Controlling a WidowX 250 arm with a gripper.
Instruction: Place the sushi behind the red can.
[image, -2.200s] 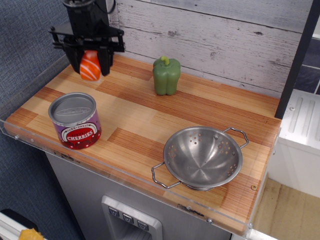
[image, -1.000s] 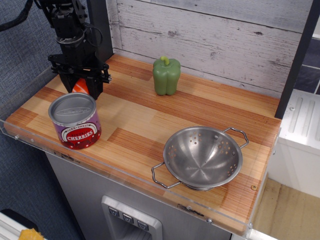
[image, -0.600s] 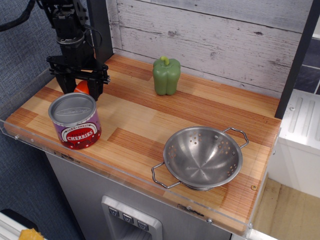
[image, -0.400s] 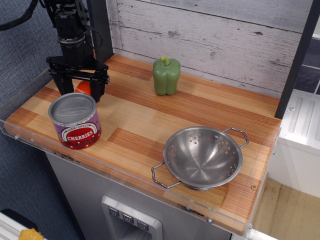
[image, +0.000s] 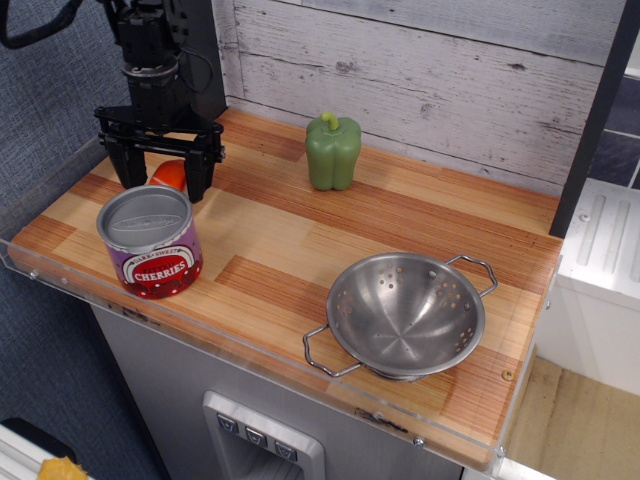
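Note:
The red can (image: 150, 240), with a silver lid and a "CHERRIES" label, stands near the front left of the wooden counter. The orange sushi (image: 170, 174) lies on the counter right behind the can, mostly hidden by the can's rim. My black gripper (image: 160, 174) hangs over it with its fingers (image: 202, 172) spread wide on either side, open and not touching the sushi.
A green bell pepper (image: 333, 150) stands at the back middle. A steel colander (image: 405, 313) with handles sits at the front right. A white plank wall runs behind the counter (image: 330, 240), whose front edge has a clear plastic rim.
The gripper brought the sushi down behind the can, then opened its fingers and let it go. The sushi now rests on the counter and the gripper is lower than before.

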